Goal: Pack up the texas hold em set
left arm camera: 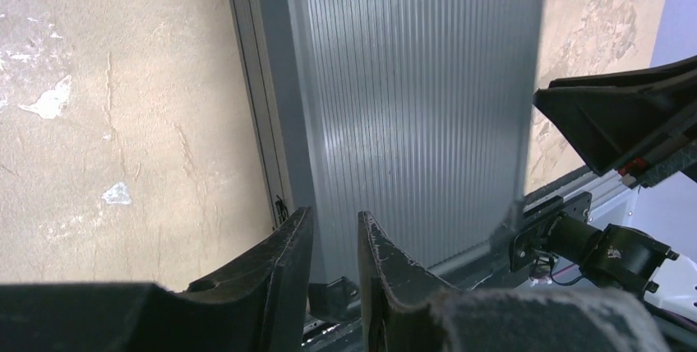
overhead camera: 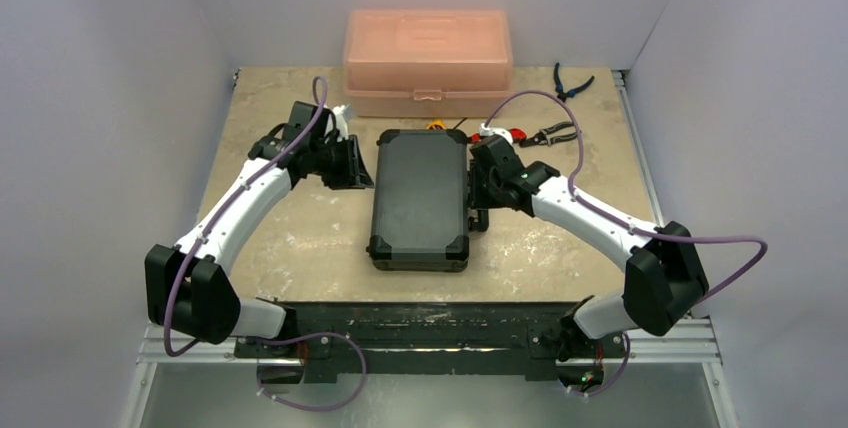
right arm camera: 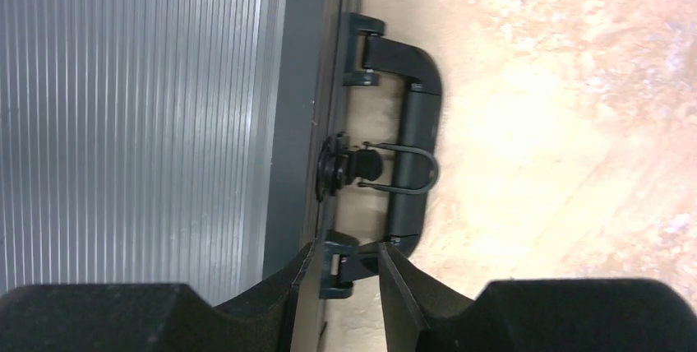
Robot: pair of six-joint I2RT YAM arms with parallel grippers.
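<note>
A closed black briefcase [overhead camera: 420, 198] lies flat at the centre of the table [overhead camera: 300, 238]. A translucent pink box [overhead camera: 428, 60] sits just behind it, and pliers [overhead camera: 555, 134] lie to its far right. The left gripper [overhead camera: 355, 163] hovers just left of the case's left edge. The right gripper [right arm camera: 345, 249] is at the handle [right arm camera: 415, 155] side, straddling a hinge bracket. Both grippers' fingers stand narrowly apart, and I cannot tell whether either is pinching anything.

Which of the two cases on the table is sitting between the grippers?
The black briefcase, closed flat mid-table, left gripper and right gripper at its sides; the pink box sits behind it.
</note>
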